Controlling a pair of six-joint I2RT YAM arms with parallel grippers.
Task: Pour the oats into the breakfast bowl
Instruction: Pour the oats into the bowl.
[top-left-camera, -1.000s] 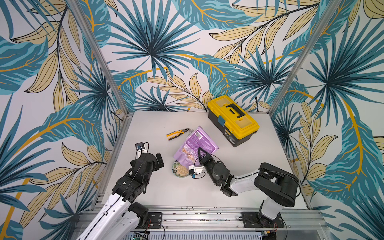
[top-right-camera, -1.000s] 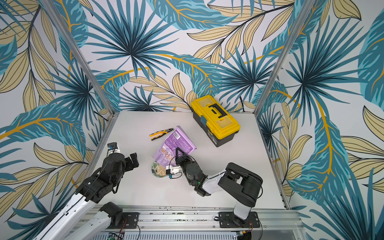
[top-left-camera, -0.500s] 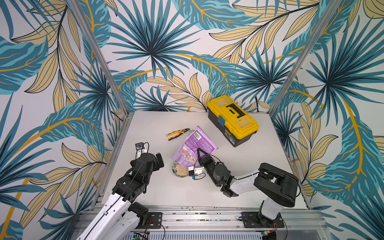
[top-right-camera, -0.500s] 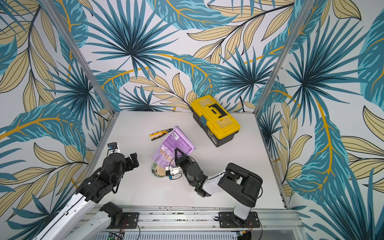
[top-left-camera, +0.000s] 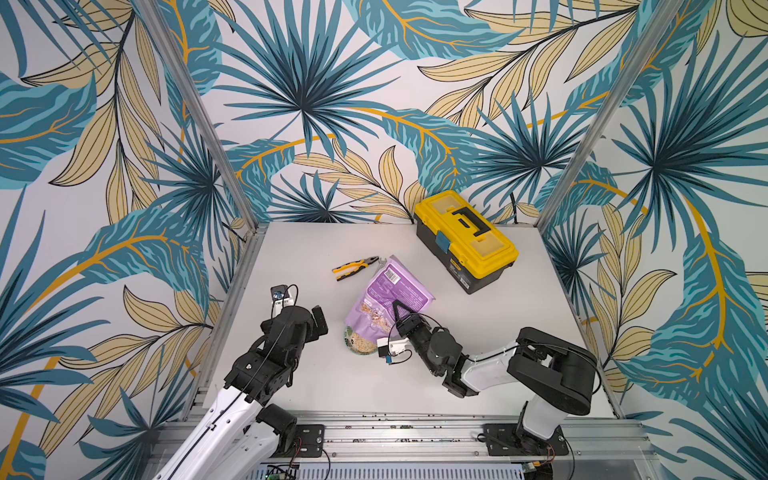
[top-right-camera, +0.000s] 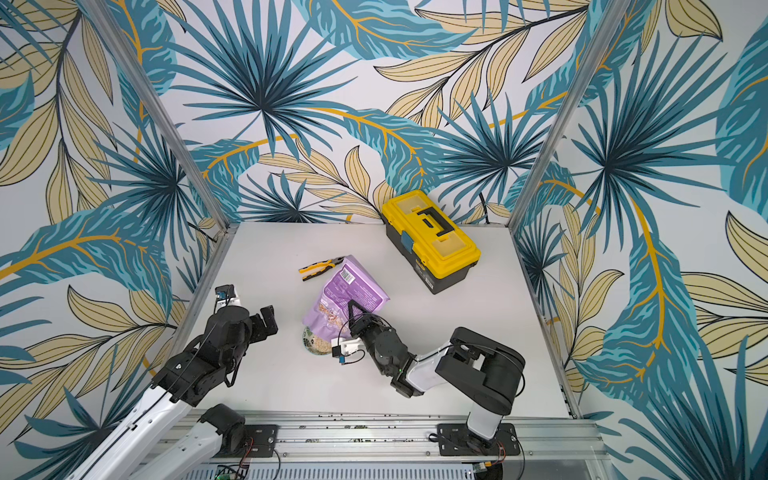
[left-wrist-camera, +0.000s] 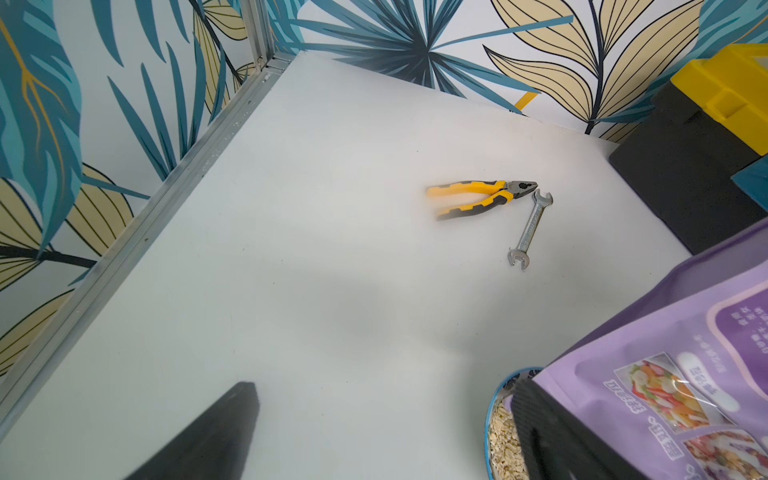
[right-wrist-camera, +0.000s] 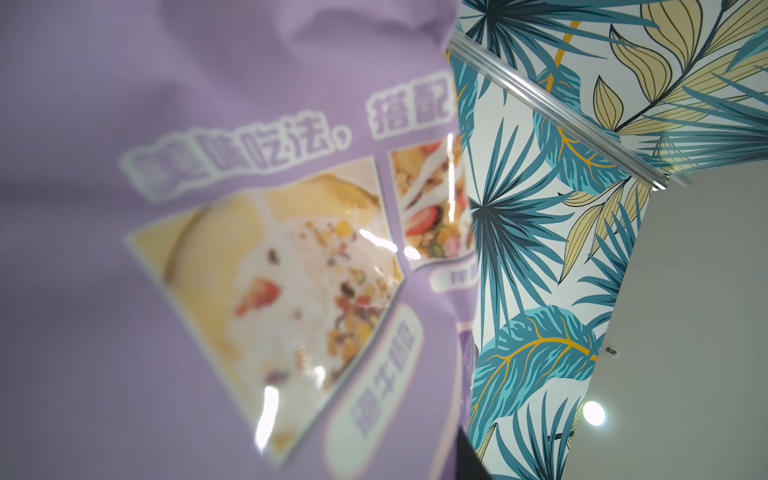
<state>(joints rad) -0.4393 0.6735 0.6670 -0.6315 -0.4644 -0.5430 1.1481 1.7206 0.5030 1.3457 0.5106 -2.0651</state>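
Little is changing across the last second, so you are watching a pour that is holding, not advancing. Your left tool is idling wide open and empty, near the breakfast bowl but not touching it. The bowl is sitting on the surface with a tan layer of the oats already lying in it. The purple pouch is staying tipped, its mouth hanging over the bowl's far rim. Your right tool is pinching the pouch's side, narrowly closed. Its far finger is hidden, so the grip only seems firm. My read: you are needing more tilt.
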